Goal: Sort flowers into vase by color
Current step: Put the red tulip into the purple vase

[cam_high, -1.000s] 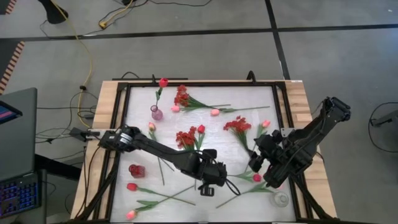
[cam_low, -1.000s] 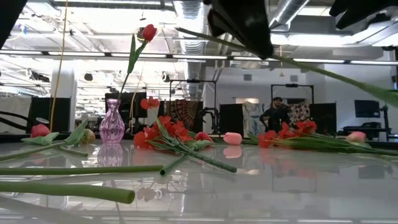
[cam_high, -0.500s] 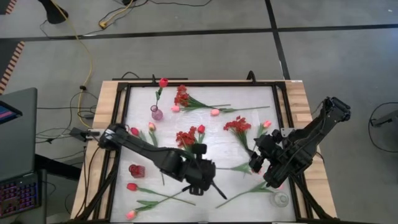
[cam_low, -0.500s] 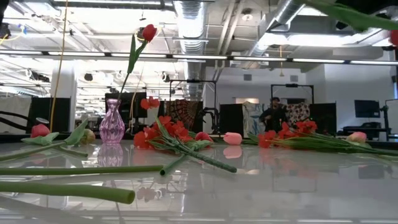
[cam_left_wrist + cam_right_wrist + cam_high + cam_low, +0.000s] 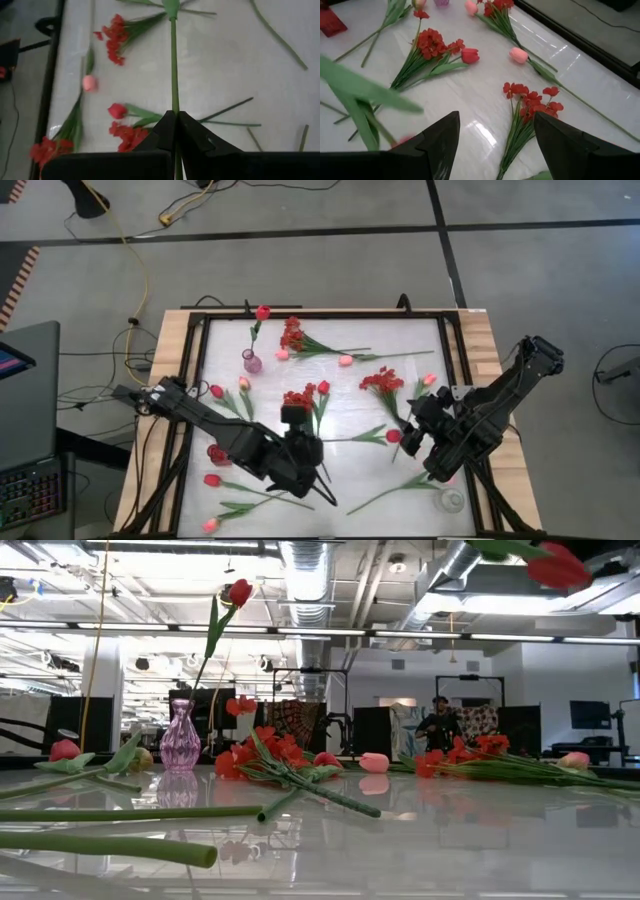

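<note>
My left pincer (image 5: 175,117) is clamped tight on a red tulip's stem (image 5: 173,65), carried above mid-worktop (image 5: 400,390) — bloom (image 5: 394,436) swinging near my right pincer (image 5: 412,442), which waits wide and empty. That long stem could pivot in my grip — or snag there.

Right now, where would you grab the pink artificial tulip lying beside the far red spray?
Take the pink tulip by its thin green stem, midway, beyond the leaf, with the jaws coming straight down across it. It lies flat, and that stretch looks clear of the other flowers.
</note>
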